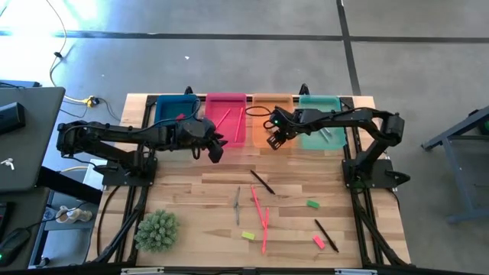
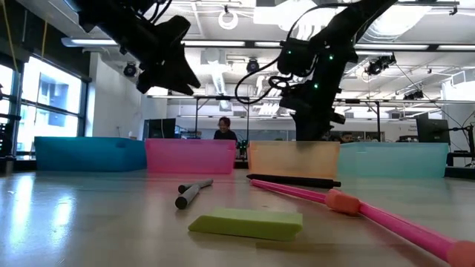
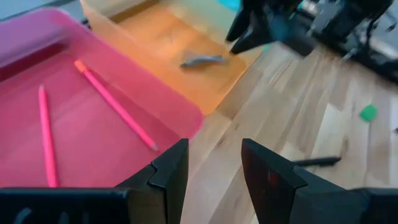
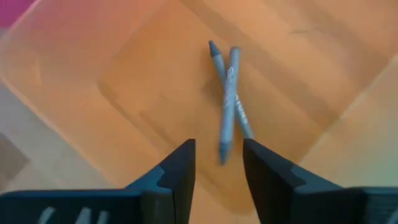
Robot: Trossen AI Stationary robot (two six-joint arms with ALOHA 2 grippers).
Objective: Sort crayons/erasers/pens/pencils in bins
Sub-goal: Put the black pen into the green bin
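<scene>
Step in hand: you look to be at the drop over the orange bin [image 1: 260, 103], which I will use as the landmark; the job now is a clean pull-away.
Right gripper: your right gripper [image 4: 217, 163] hangs directly above the orange bin's floor, jaws parted to a narrow gap with nothing between them.
Crayons in the bin: two grey crayons [image 4: 227, 99] lie crossed on the orange bin's floor, just beyond the fingertips [image 4: 184, 155]; one looks blurred, so I judge it may not be settled.
Doing it well: lift straight up from the orange bin before you swing away, so the fingers don't clip the crossed pair or the bin's wall.
Left gripper: your left gripper [image 3: 214, 163] hovers at the near edge of the pink bin [image 3: 93, 143] beside the orange bin, jaws parted and empty; the two arms are close, so move one at a time.
Pink bin contents: two long pink sticks [image 3: 115, 104] lie in it.
Next pick: on the table [image 1: 199, 206] well in front of the pink bin lie more grey crayons [image 1: 237, 196]; erasers [image 1: 312, 204] lie farther out.
</scene>
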